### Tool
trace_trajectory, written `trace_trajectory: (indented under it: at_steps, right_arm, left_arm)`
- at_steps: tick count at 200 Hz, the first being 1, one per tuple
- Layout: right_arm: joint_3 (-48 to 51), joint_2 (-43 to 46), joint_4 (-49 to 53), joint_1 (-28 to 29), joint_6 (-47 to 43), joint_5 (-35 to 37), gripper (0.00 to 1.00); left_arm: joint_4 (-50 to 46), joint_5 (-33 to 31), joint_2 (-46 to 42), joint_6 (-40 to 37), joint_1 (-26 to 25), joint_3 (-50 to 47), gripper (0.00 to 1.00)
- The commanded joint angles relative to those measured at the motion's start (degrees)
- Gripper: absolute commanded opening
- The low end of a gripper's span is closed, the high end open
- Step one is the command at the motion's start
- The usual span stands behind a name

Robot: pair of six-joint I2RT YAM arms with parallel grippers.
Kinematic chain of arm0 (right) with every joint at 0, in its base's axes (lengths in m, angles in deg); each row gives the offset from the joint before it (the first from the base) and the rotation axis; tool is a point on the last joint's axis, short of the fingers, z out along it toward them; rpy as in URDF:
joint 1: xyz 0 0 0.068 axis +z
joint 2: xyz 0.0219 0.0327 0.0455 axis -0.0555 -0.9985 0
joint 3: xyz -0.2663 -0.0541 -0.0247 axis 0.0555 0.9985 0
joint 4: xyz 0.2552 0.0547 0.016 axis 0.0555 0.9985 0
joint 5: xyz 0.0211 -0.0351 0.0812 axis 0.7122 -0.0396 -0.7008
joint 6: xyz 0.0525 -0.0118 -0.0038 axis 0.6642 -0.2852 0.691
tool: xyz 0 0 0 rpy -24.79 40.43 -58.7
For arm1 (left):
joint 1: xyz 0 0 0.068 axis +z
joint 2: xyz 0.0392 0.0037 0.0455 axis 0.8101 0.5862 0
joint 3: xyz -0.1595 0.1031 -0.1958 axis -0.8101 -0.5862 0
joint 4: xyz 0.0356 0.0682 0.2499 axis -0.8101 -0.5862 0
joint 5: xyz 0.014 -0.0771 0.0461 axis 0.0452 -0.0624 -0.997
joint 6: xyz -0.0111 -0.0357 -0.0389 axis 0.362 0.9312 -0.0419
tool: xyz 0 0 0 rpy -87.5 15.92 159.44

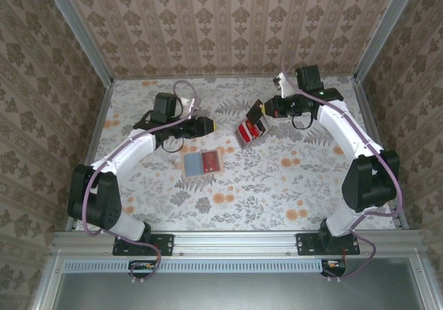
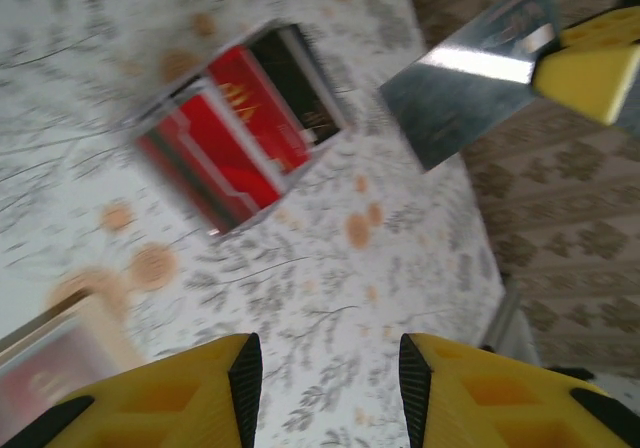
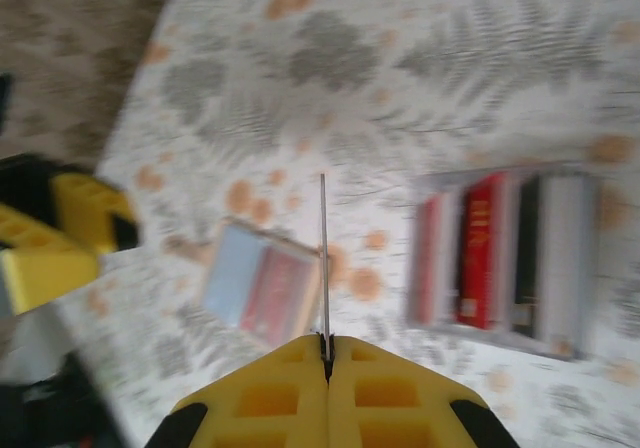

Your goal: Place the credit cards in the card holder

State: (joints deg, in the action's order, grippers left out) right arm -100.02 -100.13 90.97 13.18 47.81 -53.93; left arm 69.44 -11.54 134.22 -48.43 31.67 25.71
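Observation:
A cluster of credit cards (image 1: 250,131), red with a black one, lies on the floral table; it also appears as the cards (image 2: 240,128) and the cards (image 3: 510,258). My right gripper (image 1: 267,106) is shut on one dark card (image 1: 255,109), held above and just behind the cluster. That card (image 3: 323,258) is edge-on in the right wrist view between the closed jaws of my right gripper (image 3: 327,343). It is a grey card (image 2: 470,93) in the left wrist view. The tan card holder (image 1: 202,162) lies open and flat. My left gripper (image 2: 330,378) is open and empty.
The left gripper (image 1: 206,124) hovers behind the holder (image 2: 60,358), left of the cluster. In the right wrist view the holder (image 3: 262,283) lies left of the held card. Metal frame rails (image 1: 228,242) and patterned walls bound the table.

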Motion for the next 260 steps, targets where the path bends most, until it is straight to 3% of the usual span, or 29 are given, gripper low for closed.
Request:
trace_trajectory:
  at_steps: [1,51,96,169,202,212,234,247,260]
  right_arm:
    - [0.99,-0.18,0.00,0.58,-0.24,-18.72,0.04]
    - [0.11,-3.21,4.04,3.07,-3.65,-33.69,0.04]
    - [-3.83,-7.30,15.11,5.77,-11.76,-32.16,0.05]
    - [-4.51,-7.37,12.57,6.27,-9.59,-32.06,0.06]
    - [-4.29,-8.24,12.38,6.26,-9.20,-31.31,0.06]
    - [-3.90,-8.20,11.39,6.26,-8.38,-30.97,0.07]
    - [-1.95,-7.55,6.74,6.12,-4.41,-29.84,0.11]
    - [-0.06,-6.60,2.67,5.86,-1.28,-28.46,0.21]
    - [2.60,-5.27,-3.33,5.41,3.76,-26.67,0.24]
  left_arm:
    - [5.28,11.68,1.15,0.04,0.11,1.98,0.43]
    - [5.84,19.49,2.62,-1.04,-0.84,3.81,0.42]
    - [2.60,19.99,3.65,-2.62,-1.51,6.27,0.39]
    - [-2.70,20.25,4.27,-6.54,-3.36,6.22,0.31]
    - [-2.01,19.12,4.41,-6.09,-3.14,5.93,0.05]
    - [-1.43,18.98,4.40,-5.56,-2.86,5.66,0.00]
    - [2.16,17.25,4.37,-3.21,-2.29,3.89,0.00]
    - [4.66,16.37,4.69,-1.22,-1.76,3.01,0.00]
    - [7.95,15.13,4.30,1.40,-1.40,1.63,0.00]
